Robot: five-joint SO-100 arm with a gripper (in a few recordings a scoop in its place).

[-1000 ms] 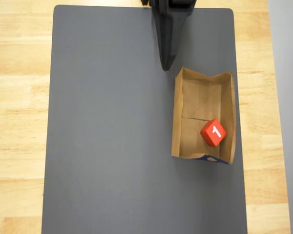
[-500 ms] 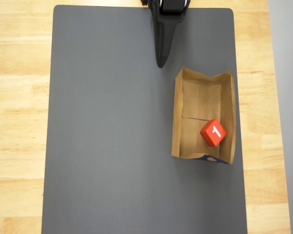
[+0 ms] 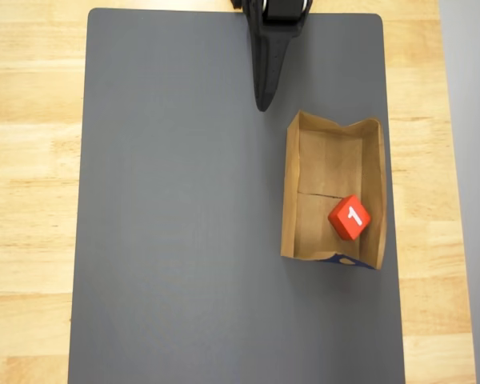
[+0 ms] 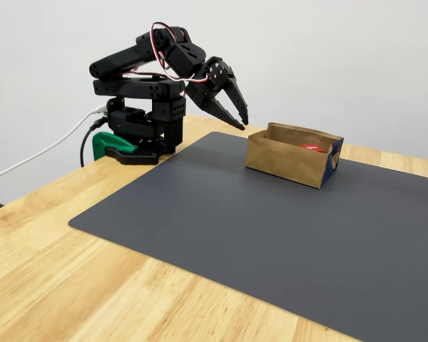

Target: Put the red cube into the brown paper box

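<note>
The red cube (image 3: 350,218) lies inside the brown paper box (image 3: 289,192), in the half nearer its blue-printed end, with a white 1 facing up. In the fixed view only the red cube's (image 4: 310,147) top edge peeks over the wall of the box (image 4: 282,160). My black gripper (image 3: 262,104) hangs just beyond the box's far left corner in the overhead view, apart from it. The gripper (image 4: 244,122) is raised above the mat, points down, looks shut and holds nothing.
The box sits on a dark grey mat (image 3: 184,200) laid on a wooden table (image 3: 32,160). The arm's base (image 4: 135,128) and a green clamp (image 4: 103,142) stand at the table's far edge, with a white cable running off to the left.
The gripper has pulled back slightly toward the arm's base and away from the box. The cube and box have not moved.
</note>
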